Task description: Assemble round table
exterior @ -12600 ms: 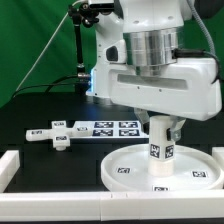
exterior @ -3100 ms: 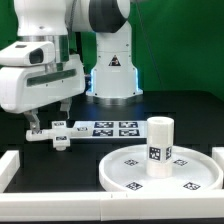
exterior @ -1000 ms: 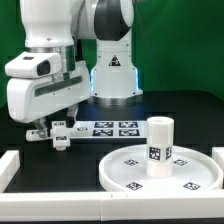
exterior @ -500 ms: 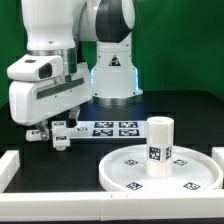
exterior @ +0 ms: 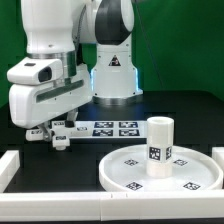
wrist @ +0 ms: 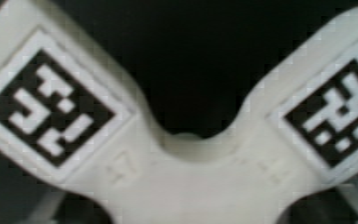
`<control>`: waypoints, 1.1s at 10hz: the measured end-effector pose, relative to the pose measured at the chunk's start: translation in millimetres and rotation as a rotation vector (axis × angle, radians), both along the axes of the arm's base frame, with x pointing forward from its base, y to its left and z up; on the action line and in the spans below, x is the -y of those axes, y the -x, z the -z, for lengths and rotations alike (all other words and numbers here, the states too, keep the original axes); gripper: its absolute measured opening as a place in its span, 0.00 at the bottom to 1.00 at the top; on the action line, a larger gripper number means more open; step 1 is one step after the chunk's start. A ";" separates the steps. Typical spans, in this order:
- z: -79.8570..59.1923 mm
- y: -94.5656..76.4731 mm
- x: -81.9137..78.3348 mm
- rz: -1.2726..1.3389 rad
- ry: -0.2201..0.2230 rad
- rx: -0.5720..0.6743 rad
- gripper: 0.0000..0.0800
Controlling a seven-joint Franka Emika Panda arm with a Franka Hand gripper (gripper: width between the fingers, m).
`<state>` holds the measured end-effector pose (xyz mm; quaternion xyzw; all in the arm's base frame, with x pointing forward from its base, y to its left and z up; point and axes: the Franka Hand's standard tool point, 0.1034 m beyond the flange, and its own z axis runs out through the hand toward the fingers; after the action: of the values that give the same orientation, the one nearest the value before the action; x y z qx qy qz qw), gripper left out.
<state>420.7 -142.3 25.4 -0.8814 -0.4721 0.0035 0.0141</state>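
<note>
While the white two-finger gripper (exterior: 48,125) hangs low over it, the white plastic cross-shaped piece with black-and-white square tags (exterior: 61,138) lies flat on the black worktop (exterior: 70,165). It sits near the exterior view's left edge, just beside the end of the thin flat white marker board (exterior: 112,127). The fingers reach down around the piece, but I cannot tell whether they stand clear of it or pinch it. The wrist view gives only a close-up of the cross-shaped piece (wrist: 176,165), with two tagged arms forking and both fingertips showing at the bottom edge. The piece does not look lifted.

The large rimmed round white disc (exterior: 108,172) lies flat toward the worktop's front corner on the exterior view's right. The short thick white cylinder leg (exterior: 158,140) stands upright on the disc's middle, touching it.

Judged progress is about halfway. The leg looks joined to the disc, though how tightly cannot be told. What is left is to grip the cross-shaped piece, carry it across and fit it on top of the leg.
</note>
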 end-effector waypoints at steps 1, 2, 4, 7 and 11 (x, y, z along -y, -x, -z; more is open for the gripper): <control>-0.1 0.0 0.2 0.000 0.000 0.000 0.55; -0.1 0.0 0.2 0.000 0.000 0.000 0.55; -0.1 0.0 0.2 0.000 0.000 0.000 0.55; -10.1 -2.0 -10.8 0.055 -0.014 -0.017 0.55; -58.8 -31.0 -79.7 0.218 -0.035 -0.027 0.55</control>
<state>451.7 -62.6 84.2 -0.9271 -0.3730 0.0056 0.0363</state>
